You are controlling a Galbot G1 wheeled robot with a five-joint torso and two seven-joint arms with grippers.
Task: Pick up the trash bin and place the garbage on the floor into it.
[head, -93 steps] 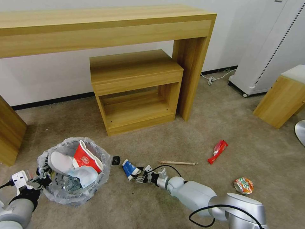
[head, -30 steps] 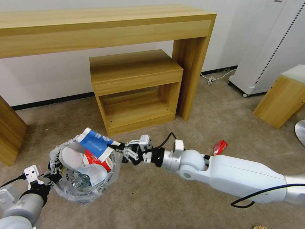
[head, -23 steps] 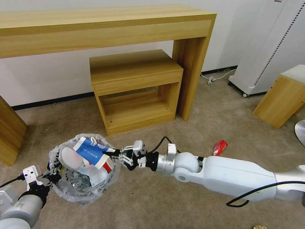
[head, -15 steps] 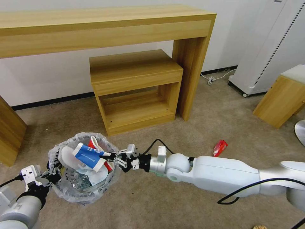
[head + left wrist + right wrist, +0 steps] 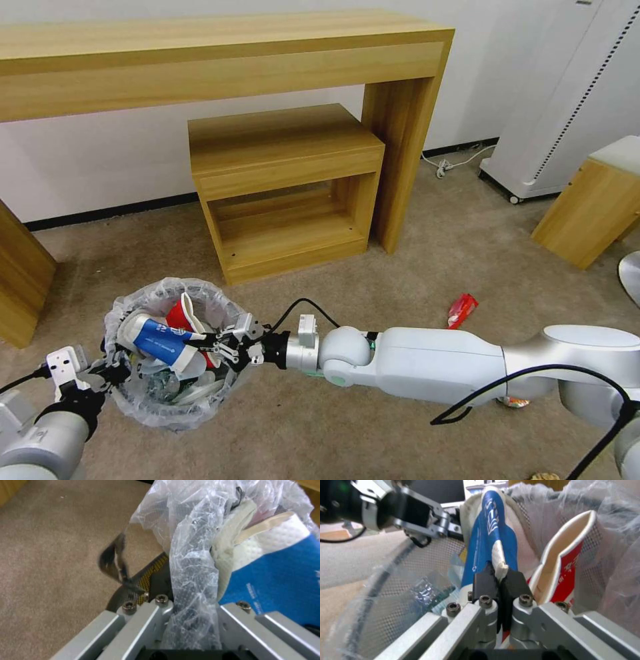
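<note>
Trash bin [image 5: 175, 407], small, round and lined with a crinkly clear bag, hangs at the lower left of the head view, above the beige carpet floor [image 5: 413, 280]. At its left edge the left pincer [image 5: 110, 371] is clamped onto the bin's bagged rim; in the left wrist view the plastic-wrapped rim runs between that pincer's [image 5: 193, 632] fingers. Inside the bin lie a white slipper [image 5: 127, 325], a red paper cup [image 5: 180, 317] and crumpled clear plastic. A crushed blue paper cup [image 5: 157, 340] lies across the top of this pile, within the bin's opening. The right pincer [image 5: 212, 345] reaches over the bin's right rim and is closed on the blue cup's white edge; the right wrist view shows its black fingers [image 5: 485, 581] pinching that edge, with the red cup just beside them. Farther right, on the carpet and well apart from the bin, lies a red wrapper [image 5: 462, 310]. Behind stand a long wooden counter [image 5: 220, 53] and a low wooden shelf unit [image 5: 287, 187].
</note>
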